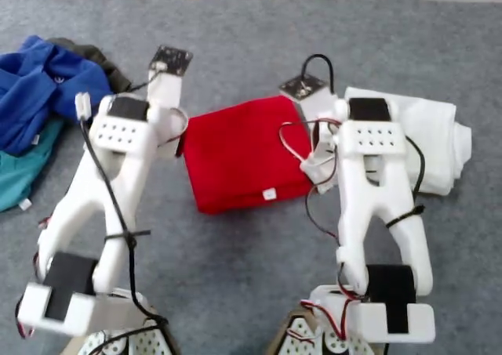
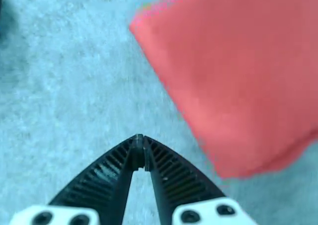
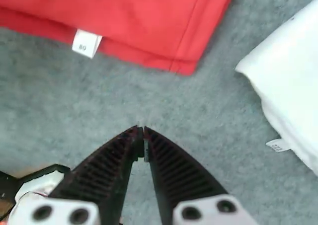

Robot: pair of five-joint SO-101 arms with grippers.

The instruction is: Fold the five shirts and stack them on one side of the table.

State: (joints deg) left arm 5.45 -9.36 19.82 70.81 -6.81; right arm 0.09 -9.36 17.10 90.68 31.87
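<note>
Two clenched, empty tools, left gripper (image 2: pixel 139 148) and right gripper (image 3: pixel 140 138), are held flanking the folded red shirt (image 1: pixel 243 153) at the middle of the table (image 1: pixel 259 277), presumably so it can be shifted onto the white shirt (image 1: pixel 427 139) near the right edge

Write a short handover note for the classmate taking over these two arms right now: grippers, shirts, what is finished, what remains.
The left gripper is shut and empty, over the table beside the red shirt.
The right gripper is shut and empty, over bare table between the red shirt and the white shirt.
Done: red shirt folded at centre, white shirt folded at one side, not stacked.
Left: the blue shirt, teal shirt and dark shirt lie heaped, unfolded, at the opposite edge. Fold them, then stack all five.
</note>
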